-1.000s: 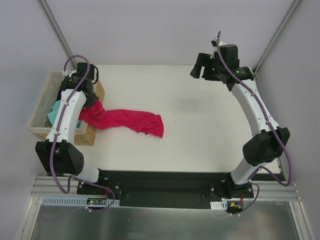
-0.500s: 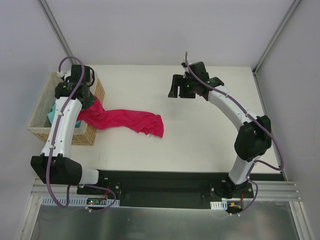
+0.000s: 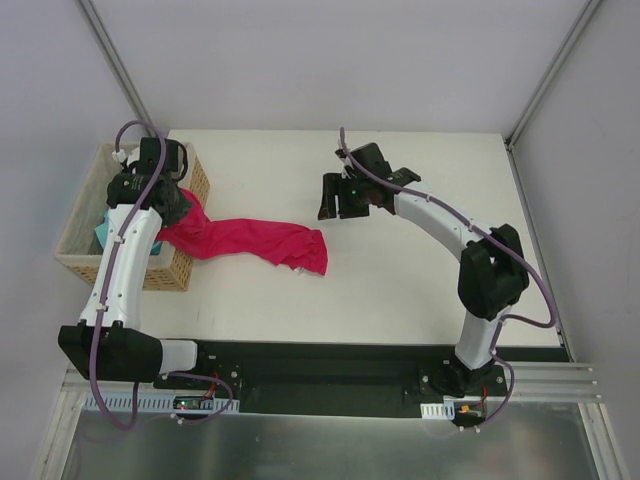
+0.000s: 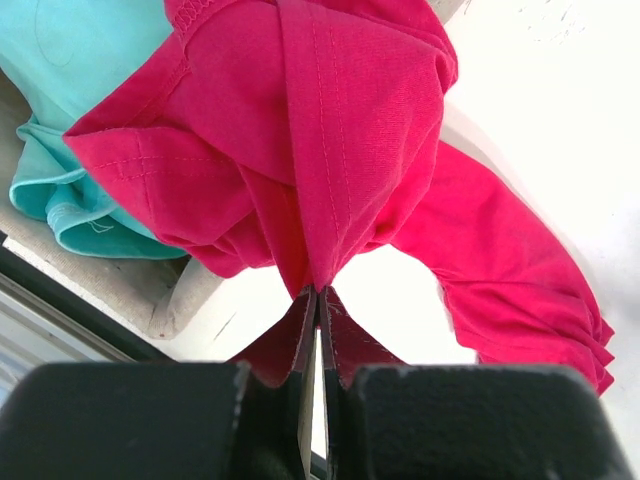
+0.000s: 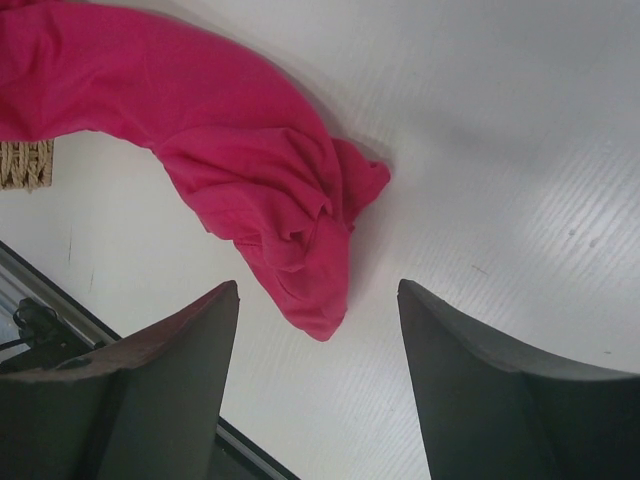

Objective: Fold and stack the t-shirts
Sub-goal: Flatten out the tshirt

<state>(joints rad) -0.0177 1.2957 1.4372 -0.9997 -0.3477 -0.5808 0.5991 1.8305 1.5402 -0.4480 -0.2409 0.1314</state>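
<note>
My left pincer (image 4: 318, 297) gripped the red shirt (image 3: 262, 240) at the basket (image 3: 78, 222) rim, presumably to pull it clear. Its tail lay on the worktop (image 3: 400, 285) beyond the basket, beneath my open right pincer (image 5: 318, 292).

Matt crimson cloth t-shirt (image 3: 255, 240), mint cloth t-shirt (image 4: 60, 60), rough woven wicker basket (image 3: 175, 270), smooth matt table (image 3: 400, 270)
</note>
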